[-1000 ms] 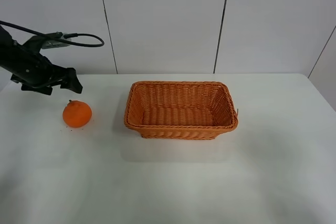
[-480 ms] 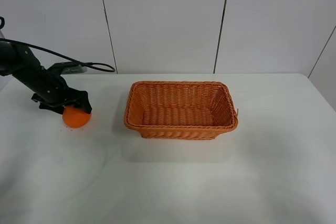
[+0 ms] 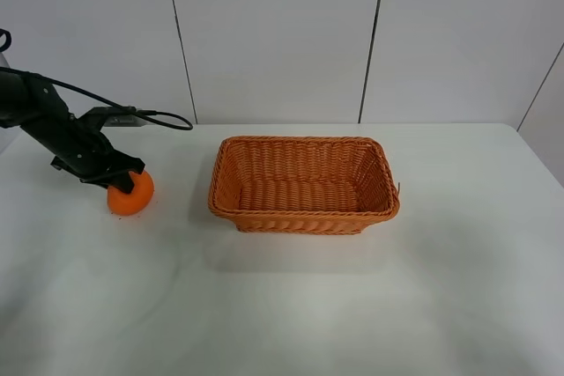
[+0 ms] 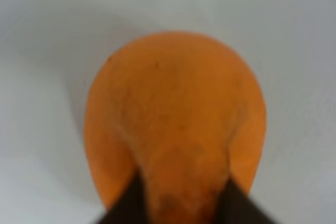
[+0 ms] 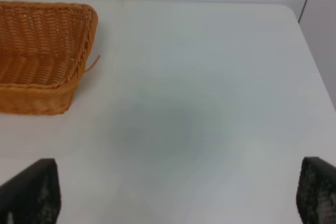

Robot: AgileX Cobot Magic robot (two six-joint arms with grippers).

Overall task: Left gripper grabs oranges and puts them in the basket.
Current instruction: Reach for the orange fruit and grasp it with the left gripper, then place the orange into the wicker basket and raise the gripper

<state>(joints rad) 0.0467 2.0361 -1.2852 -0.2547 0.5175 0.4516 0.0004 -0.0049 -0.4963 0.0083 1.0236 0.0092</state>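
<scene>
Left fingers [image 4: 122,211] straddle the orange [image 3: 132,198] from above.
We cannot tell whether they clamp it; it sits on the counter [image 3: 291,305], beside the basket [image 3: 304,218] but apart from it. Our right fingers [image 5: 31,192] stand wide apart.

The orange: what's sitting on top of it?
The robot's black left hand sits over the orange, hiding its top from the high camera. Whether the hand grips it cannot be seen.

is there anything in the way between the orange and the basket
Nothing visible. Only bare table lies between the orange and the basket, so the basket's left wall is all it must clear. The left gripper sits right on top of the orange.
</scene>
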